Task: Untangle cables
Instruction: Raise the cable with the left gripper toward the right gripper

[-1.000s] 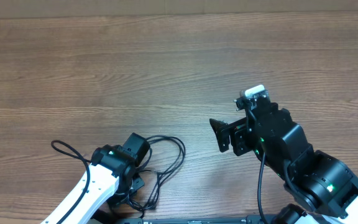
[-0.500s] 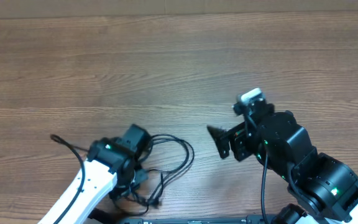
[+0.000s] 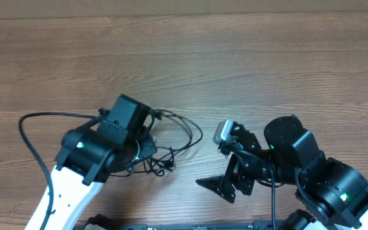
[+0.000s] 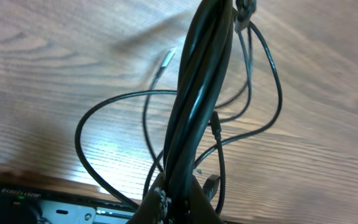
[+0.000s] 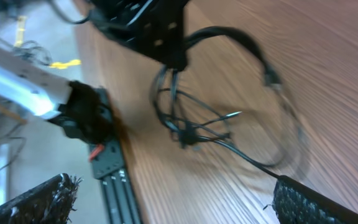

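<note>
The cables (image 3: 179,135) are thin black cords in a tangled heap left of the table's middle. My left gripper (image 3: 144,145) sits over the heap's left side, mostly hidden under its own wrist. In the left wrist view the left gripper (image 4: 180,188) is shut on a twisted bundle of cables (image 4: 197,93); loose loops hang around it and a silver plug tip (image 4: 168,57) hangs above the wood. My right gripper (image 3: 224,183) is to the right of the heap, apart from it and open. The right wrist view shows its fingers (image 5: 319,202) spread wide, the cables (image 5: 194,127) ahead.
The wooden table (image 3: 235,64) stretches far back and to both sides. A thick black arm wire (image 3: 27,137) loops out left of the left arm. A black metal rail (image 5: 114,180) runs along the table's front edge, close to both arms.
The left arm has moved away from the front edge, drawing the cable tangle with it. The right gripper has swung down toward the front edge and turned to face the cables.
</note>
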`<act>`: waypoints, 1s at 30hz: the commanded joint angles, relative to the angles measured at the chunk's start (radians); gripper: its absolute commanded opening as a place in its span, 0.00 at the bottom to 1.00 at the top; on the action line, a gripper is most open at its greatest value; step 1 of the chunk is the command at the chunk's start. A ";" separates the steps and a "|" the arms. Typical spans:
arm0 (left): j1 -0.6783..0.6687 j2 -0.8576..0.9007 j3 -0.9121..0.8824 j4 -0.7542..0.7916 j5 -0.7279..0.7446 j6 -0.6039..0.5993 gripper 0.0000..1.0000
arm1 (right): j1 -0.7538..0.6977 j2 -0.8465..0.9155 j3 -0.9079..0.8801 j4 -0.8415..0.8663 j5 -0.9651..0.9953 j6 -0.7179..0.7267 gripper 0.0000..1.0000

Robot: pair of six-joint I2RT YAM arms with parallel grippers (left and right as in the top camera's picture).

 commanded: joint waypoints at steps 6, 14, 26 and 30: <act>-0.005 -0.004 0.146 0.002 0.103 0.026 0.04 | -0.003 -0.003 0.013 0.020 -0.094 -0.028 1.00; -0.006 -0.004 0.222 0.023 0.295 0.052 0.04 | -0.003 0.071 0.013 0.040 -0.095 -0.007 1.00; -0.005 -0.004 0.288 0.014 0.435 0.105 0.04 | -0.003 0.141 0.013 0.062 -0.094 -0.059 0.71; -0.005 -0.004 0.342 0.014 0.435 0.105 0.04 | -0.003 0.141 0.012 0.056 -0.094 -0.059 0.53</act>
